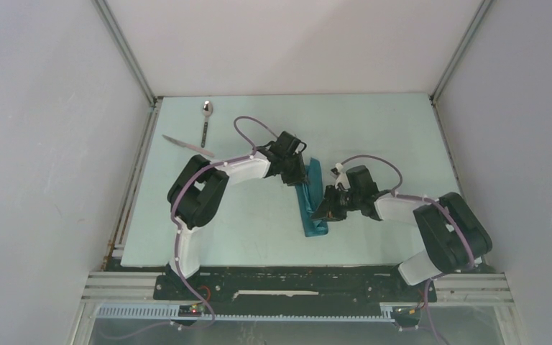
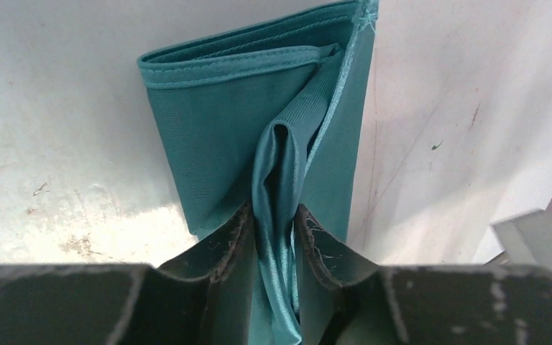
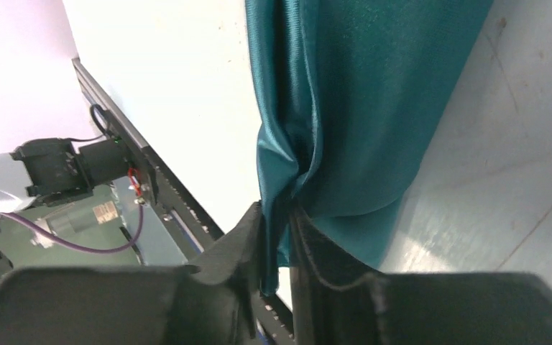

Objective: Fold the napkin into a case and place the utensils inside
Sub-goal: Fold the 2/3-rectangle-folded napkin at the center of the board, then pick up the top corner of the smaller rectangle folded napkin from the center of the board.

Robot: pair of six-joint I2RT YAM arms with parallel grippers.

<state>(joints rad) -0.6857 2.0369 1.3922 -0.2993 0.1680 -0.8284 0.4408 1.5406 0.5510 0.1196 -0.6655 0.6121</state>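
The teal napkin lies as a narrow folded strip, the case, mid-table, running from far to near. My left gripper is at its far end. In the left wrist view this gripper is shut on a raised ridge of the napkin. My right gripper is at the strip's near right side. In the right wrist view its jaws stand slightly apart, with the edge of the napkin hanging loosely between them. The spoon and knife lie far left, apart from both grippers.
The pale green table is walled on the left, right and back. A black rail with cables runs along the table's near edge, just below the napkin's near end.
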